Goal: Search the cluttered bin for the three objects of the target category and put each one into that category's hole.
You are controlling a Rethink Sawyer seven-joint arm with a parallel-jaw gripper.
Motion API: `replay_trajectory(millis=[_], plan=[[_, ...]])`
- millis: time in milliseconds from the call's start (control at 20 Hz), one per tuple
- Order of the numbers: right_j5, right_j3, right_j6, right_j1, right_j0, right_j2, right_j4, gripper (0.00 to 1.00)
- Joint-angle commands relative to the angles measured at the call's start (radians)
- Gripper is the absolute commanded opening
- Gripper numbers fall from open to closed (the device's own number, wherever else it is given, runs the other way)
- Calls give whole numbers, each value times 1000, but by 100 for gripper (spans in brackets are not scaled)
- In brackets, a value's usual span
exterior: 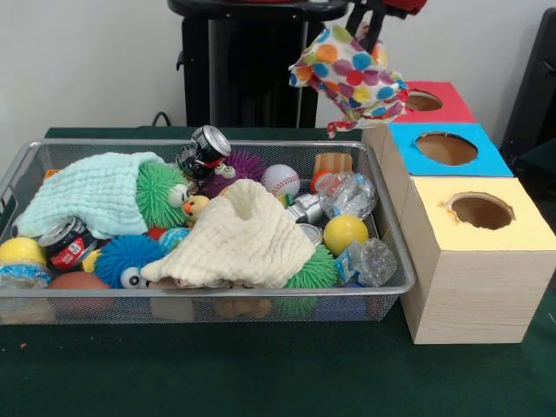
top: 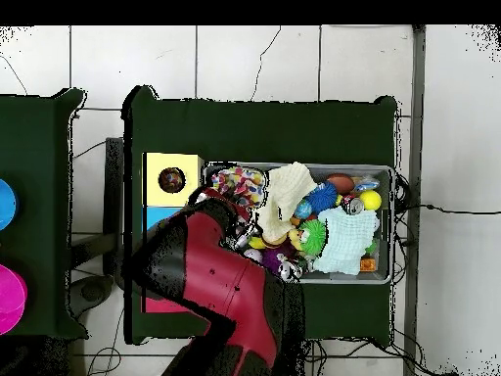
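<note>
My gripper (exterior: 370, 24) comes down at the top of the front view and is shut on a white cloth with coloured spots (exterior: 352, 74). The cloth hangs bunched in the air above the near right corner of the wire mesh bin (exterior: 217, 143), beside the row of boxes. In the overhead view the cloth (top: 240, 184) lies over the bin's end (top: 391, 225) nearest the yellow-topped box (top: 155, 166). The round hole (exterior: 480, 210) in the yellow top (exterior: 512, 233) is open, near right of the cloth. No other spotted cloth shows in the bin.
The bin holds a cream waffle towel (exterior: 248, 234), a mint-green towel (exterior: 91, 195), spiky balls, cans, a baseball (exterior: 281, 180) and a yellow ball (exterior: 345, 233). A blue-topped box (exterior: 486, 161) and a red-topped box (exterior: 453, 109) stand behind the yellow one.
</note>
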Motion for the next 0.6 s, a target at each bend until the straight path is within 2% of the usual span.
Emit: replay_trajectory(millis=[50,200,450,600], plan=[[149,-108,162,-5,-12,140,25,0],[144,-121,140,-9,-28,162,18,0],[41,-126,85,-11,-70,251,-1,0],[14,-127,84,-11,-76,285,-11,0]])
